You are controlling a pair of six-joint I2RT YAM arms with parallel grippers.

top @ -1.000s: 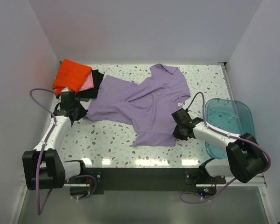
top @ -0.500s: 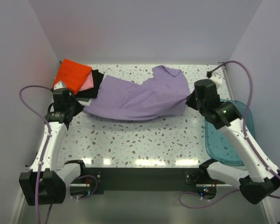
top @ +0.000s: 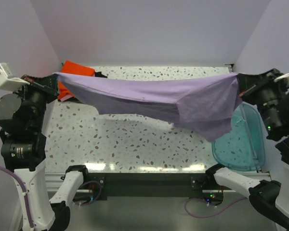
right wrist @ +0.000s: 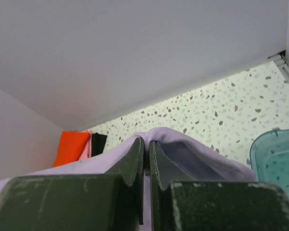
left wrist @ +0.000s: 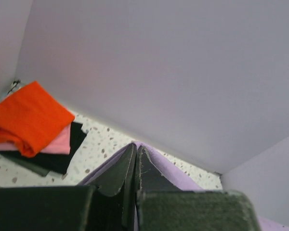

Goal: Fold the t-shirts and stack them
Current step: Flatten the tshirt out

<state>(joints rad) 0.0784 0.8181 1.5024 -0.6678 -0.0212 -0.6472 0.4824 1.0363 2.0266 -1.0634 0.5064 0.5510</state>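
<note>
The left gripper [top: 56,77] is seen clamped shut on one end of the lavender shirt [top: 149,98], raised high above the folded stack [left wrist: 36,134]. The right gripper [top: 237,78] is pinched shut on the other end, well apart from the stack. The shirt is held taut in the air between them, its long axis running straight away from the stack. In the stack, an orange shirt [left wrist: 31,118] lies over a pink shirt [left wrist: 62,143] and a black shirt [left wrist: 65,156], nearer the left arm. Across the table [top: 135,144] from the stack sits the teal bin [top: 245,144]; nothing is seen in it.
</note>
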